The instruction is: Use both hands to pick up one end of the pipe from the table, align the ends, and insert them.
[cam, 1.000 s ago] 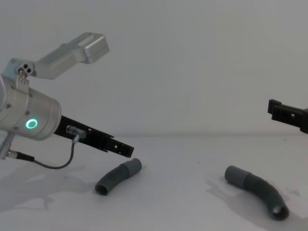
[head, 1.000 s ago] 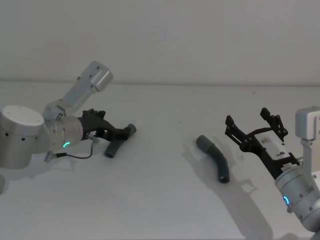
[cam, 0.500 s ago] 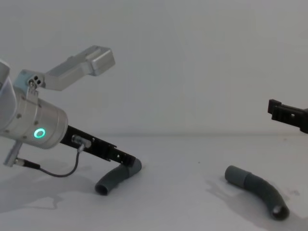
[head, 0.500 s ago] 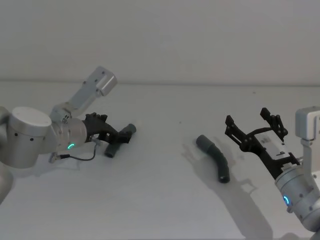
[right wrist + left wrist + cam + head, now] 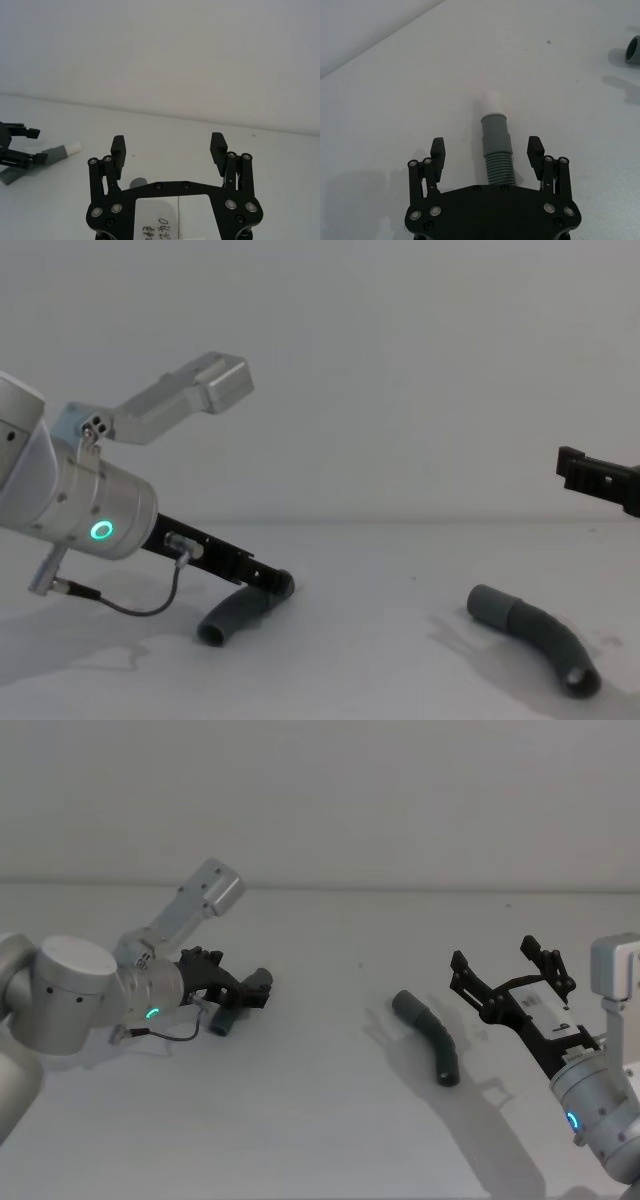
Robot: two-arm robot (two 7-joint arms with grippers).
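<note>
shorter hose piece (image 5: pixel 496 159): I see it lying flat on the table's (image 5: pixel 320 1120) left half, curved, with its ribbed body running back under my left arm.
narrow cuff (image 5: pixel 495 131): smooth grey with a pale whitish tip, pointing away from the left wrist and resting on the surface.
left gripper (image 5: pixel 487 148): low over the table, jaws spread wide. One finger stands on each side of the ribbed section just behind the cuff, with a gap on both sides and no contact that I can see.
longer hose piece (image 5: pixel 432 1035): lies on the table's right half, well apart from the shorter one and untouched.
wider cuff (image 5: pixel 488 605): the grey sleeve end, turned toward the table's middle; the open ribbed end points toward me.
right gripper (image 5: pixel 168 144): raised above the table just to the right of the longer piece, jaws spread and holding nothing.
step in hand: I judge this as the left-side pickup. The hose is bracketed but not clamped, and the right-side pickup is not begun.
next move, left: I would close the fingers squarely on the ribs near the cuff, leaving the pale tip free for mating.
next move, right: it needs to come down over the longer piece near its sleeve and grip it. Then I lift both, bring the cuffs onto one line, and push the narrow one in.
risk: the curved hose may roll or pivot as the fingers pinch it.
</note>
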